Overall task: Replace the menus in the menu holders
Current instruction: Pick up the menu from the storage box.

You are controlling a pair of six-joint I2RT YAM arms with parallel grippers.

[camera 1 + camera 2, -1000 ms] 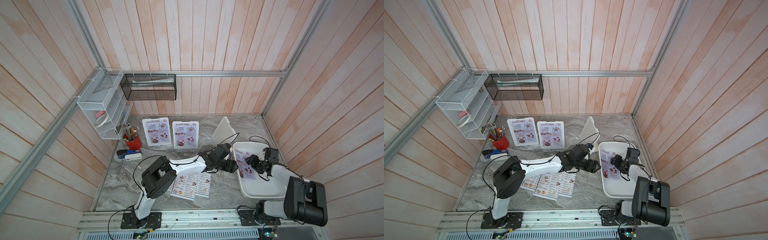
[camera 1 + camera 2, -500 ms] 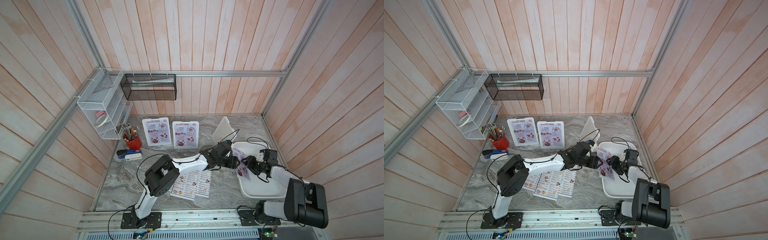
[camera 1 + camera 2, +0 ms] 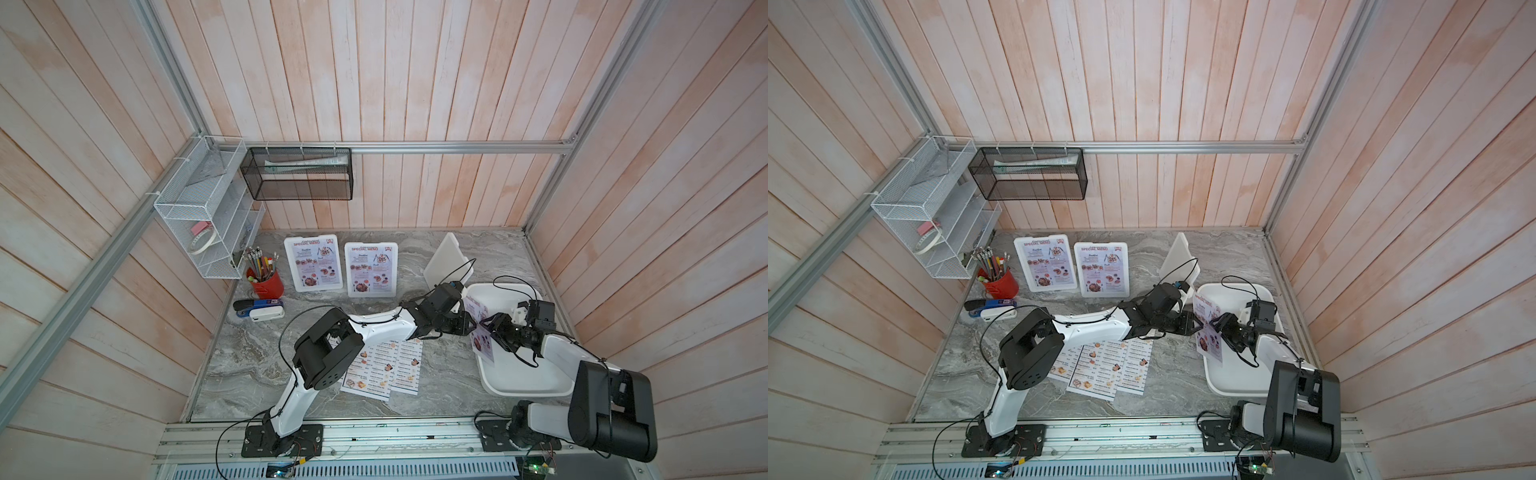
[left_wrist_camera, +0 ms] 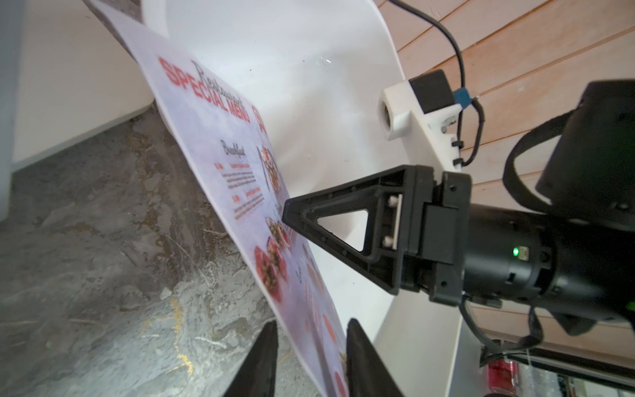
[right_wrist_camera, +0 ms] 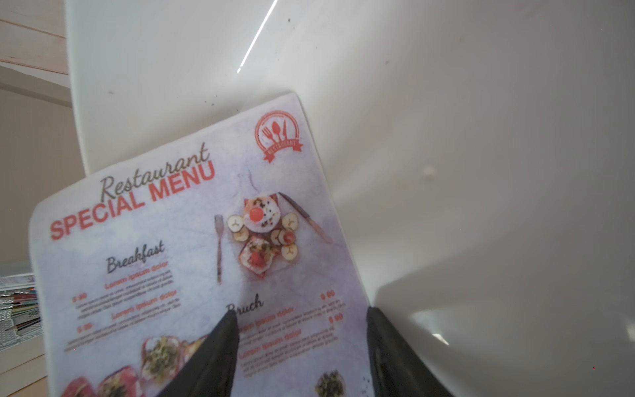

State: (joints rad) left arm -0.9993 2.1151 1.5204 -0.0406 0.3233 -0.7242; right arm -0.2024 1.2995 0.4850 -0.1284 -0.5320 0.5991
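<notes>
A lilac "SPECIAL MENU" sheet (image 3: pixel 482 341) (image 3: pixel 1208 332) (image 4: pixel 240 172) (image 5: pixel 206 257) stands on edge over the white tray's left rim, between my two grippers. My left gripper (image 3: pixel 471 326) (image 4: pixel 311 326) straddles the sheet's edge with narrow jaws, and marble shows between one finger and the paper. My right gripper (image 3: pixel 492 328) (image 5: pixel 302 316) has wide jaws. The sheet slants between them, with one fingertip (image 4: pixel 288 209) against its printed face. Two menu holders (image 3: pixel 320 286) (image 3: pixel 370 294) at the back hold lilac menus. An empty holder (image 3: pixel 446 262) stands behind my left wrist. White menus (image 3: pixel 386 365) lie fanned on the table.
The large shallow white tray (image 3: pixel 528 382) sits at the right under my right arm. At the left stand a red pencil cup (image 3: pixel 266 282) and a stapler (image 3: pixel 257 309). On the walls hang a white wire rack (image 3: pixel 203 232) and a black mesh basket (image 3: pixel 297 178).
The lilac menu has come up from lying in the tray to standing on edge, pushed left by my right gripper. My left gripper has reached it and narrowed its jaws around the edge.
</notes>
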